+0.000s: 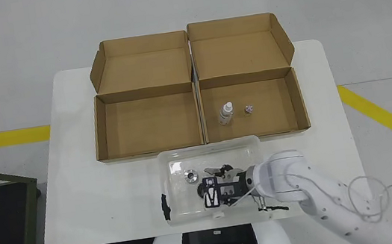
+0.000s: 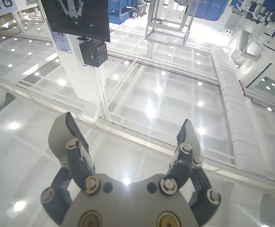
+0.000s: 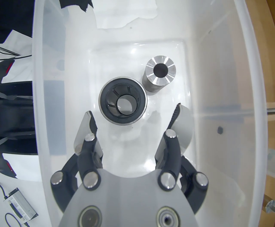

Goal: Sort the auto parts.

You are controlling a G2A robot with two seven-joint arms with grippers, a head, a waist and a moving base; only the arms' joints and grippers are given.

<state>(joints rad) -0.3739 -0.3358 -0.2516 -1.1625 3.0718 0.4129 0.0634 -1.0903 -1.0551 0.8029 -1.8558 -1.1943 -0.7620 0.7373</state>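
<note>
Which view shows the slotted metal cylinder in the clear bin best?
The right wrist view: the slotted metal cylinder stands on end beside the black-lined ring, its bore plain. The top view gives a small silver disc in the clear bin. The left wrist view faces the ceiling.

Count by kind. Tabletop point(image 1: 75, 176): 1. Cardboard boxes: 2, the left box point(image 1: 147, 121) and the right box point(image 1: 278, 114), each with 1 lid flap folded back. Clear plastic bin point(image 1: 207, 147): 1. Parts in the right box: 2, namely 1 tall pale part point(image 1: 225, 112) and 1 small round part point(image 1: 249, 108). Parts in the bin, counted from the right wrist view: 2, namely 1 black-lined sleeve bearing point(image 3: 105, 103) and 1 slotted metal collet point(image 3: 170, 69). Parts tallied: 4. One small dark hex-shaped piece point(image 3: 219, 130) at the bin wall is too small to class and is not tallied. Grippers: 2, the left gripper point(image 2: 127, 117) and the right gripper point(image 3: 133, 109), each with 2 jaws.
</note>
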